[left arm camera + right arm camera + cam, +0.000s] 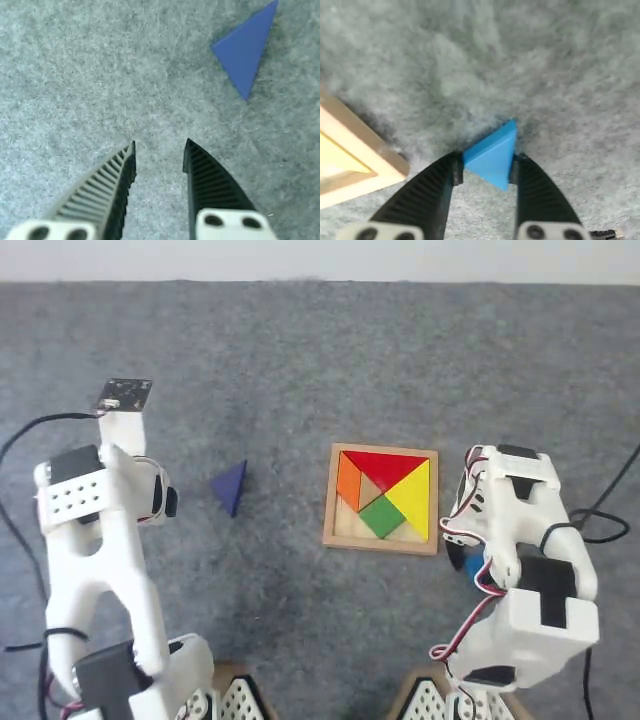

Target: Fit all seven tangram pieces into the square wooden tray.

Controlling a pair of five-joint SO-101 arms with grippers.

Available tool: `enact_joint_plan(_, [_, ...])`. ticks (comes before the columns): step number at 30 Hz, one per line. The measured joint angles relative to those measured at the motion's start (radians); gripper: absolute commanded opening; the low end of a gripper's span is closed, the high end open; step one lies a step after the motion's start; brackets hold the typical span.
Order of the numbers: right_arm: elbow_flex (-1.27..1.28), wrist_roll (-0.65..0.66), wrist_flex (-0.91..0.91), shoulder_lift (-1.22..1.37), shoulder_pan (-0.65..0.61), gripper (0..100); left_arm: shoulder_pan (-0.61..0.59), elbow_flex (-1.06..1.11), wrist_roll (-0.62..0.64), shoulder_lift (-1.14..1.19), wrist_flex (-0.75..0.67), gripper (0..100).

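Right gripper (pixel 487 167) clamped on light blue triangle (pixel 492 157), down on grey carpet (pixel 300 360) just right of wooden tray (pixel 330 495), near corner. Coloured pieces (pixel 385 466) sit in tray. Left gripper (pixel 160 144) jaws apart, empty. Dark blue triangle (pixel 245 50) to its right, well left of tray.

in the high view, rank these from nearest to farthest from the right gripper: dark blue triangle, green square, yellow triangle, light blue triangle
1. light blue triangle: in the right gripper
2. yellow triangle: tray side nearest it
3. green square: mid tray
4. dark blue triangle: carpet, past the tray
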Motion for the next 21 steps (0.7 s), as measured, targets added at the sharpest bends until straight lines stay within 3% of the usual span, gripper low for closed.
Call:
enact_joint_plan(7, [-0.037,0.068,-0.002,0.0,-0.003,3.9,0.0,0.044,0.0,0.0,-0.012,16])
enact_joint_plan(14, [-0.118,0.049,-0.003,0.0,-0.044,4.2,0.0,0.121,0.0,0.002,-0.084,16])
enact_joint_plan(21, [-0.187,-0.034,-0.002,0.0,0.063,11.2,0.0,0.121,0.002,0.002,-0.094,16])
